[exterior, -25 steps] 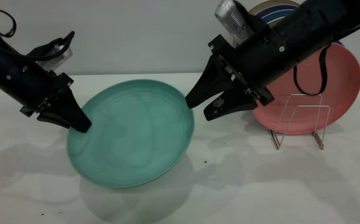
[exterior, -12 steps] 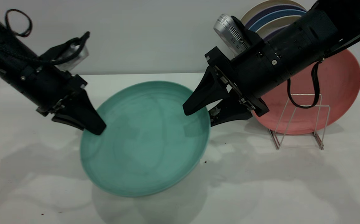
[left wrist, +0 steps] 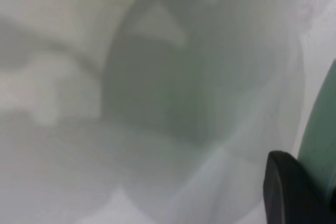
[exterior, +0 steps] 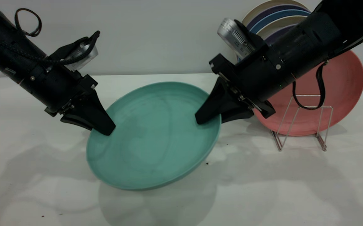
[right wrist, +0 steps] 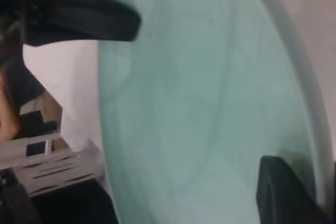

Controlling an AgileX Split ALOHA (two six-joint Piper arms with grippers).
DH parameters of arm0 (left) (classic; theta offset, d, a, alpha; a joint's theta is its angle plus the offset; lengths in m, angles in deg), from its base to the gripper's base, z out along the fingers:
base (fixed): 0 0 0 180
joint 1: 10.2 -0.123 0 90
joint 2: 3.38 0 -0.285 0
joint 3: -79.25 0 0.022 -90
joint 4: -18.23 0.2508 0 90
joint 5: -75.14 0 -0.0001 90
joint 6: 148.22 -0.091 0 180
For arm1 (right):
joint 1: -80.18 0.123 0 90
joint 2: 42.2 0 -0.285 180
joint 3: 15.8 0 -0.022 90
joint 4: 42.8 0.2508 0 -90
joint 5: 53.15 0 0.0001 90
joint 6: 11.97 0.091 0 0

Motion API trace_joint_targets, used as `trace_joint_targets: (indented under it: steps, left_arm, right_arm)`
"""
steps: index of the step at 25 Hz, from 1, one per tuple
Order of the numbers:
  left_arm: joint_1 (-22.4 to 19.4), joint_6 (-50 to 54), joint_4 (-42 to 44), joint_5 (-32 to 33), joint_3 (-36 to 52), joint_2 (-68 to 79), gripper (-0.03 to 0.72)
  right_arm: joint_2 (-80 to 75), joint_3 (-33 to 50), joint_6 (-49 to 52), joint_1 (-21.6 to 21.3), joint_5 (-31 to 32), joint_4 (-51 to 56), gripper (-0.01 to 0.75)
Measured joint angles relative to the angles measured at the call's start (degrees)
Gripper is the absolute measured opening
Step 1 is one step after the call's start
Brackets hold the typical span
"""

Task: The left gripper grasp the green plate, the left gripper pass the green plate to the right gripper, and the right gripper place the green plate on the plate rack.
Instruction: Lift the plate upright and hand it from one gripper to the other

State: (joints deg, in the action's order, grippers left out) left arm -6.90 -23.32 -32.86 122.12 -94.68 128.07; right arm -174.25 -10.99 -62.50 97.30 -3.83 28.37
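Note:
The green plate (exterior: 156,138) hangs tilted above the white table, between the two arms. My left gripper (exterior: 104,128) is shut on the plate's left rim. My right gripper (exterior: 211,119) is closing over the right rim, with one finger on the plate's face and the other behind it. In the left wrist view one black finger (left wrist: 289,192) lies against the plate (left wrist: 320,140). In the right wrist view a finger (right wrist: 283,192) rests on the plate's face (right wrist: 210,103), and the left gripper (right wrist: 84,19) shows at the far rim. The plate rack (exterior: 303,122) stands at the right.
A salmon-pink plate (exterior: 341,91) leans in the rack behind its front wire loops. Blue and cream plates (exterior: 275,15) stand behind it, partly hidden by the right arm. The table's back edge meets a plain wall.
The left gripper has carried the green plate to the right. The right gripper's open jaws took the plate's right rim between them and are closing on it.

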Motion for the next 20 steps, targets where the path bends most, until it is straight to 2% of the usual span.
trace_joint_targets:
  steps: [3,6,9,12,15,20]
  left_arm:
    - [0.20,0.66,-0.97,0.26,0.00,0.00,0.159]
    - [0.31,0.77,-1.84,0.86,0.00,-0.05,0.332]
    - [0.35,0.82,-2.75,1.90,0.00,-0.05,0.537]
    - [0.35,0.82,-3.46,3.98,0.00,-0.05,0.675]
    - [0.35,0.82,-3.96,6.31,0.00,-0.05,0.715]
    - [0.35,0.82,-5.56,8.03,0.00,-0.05,0.682]
  right_arm:
    - [-0.13,0.00,-0.84,0.00,-0.05,0.12,0.081]
    - [-0.13,0.00,-1.48,0.00,-0.06,-0.05,0.066]
    - [-0.13,0.00,-2.41,0.00,-0.40,-0.49,0.053]
    - [-0.13,0.00,-2.96,0.00,-1.18,-1.03,0.038]
    - [-0.13,0.00,-4.12,0.00,-2.69,-1.98,0.037]
    - [-0.13,0.00,-4.97,0.00,-5.58,-5.14,0.037]
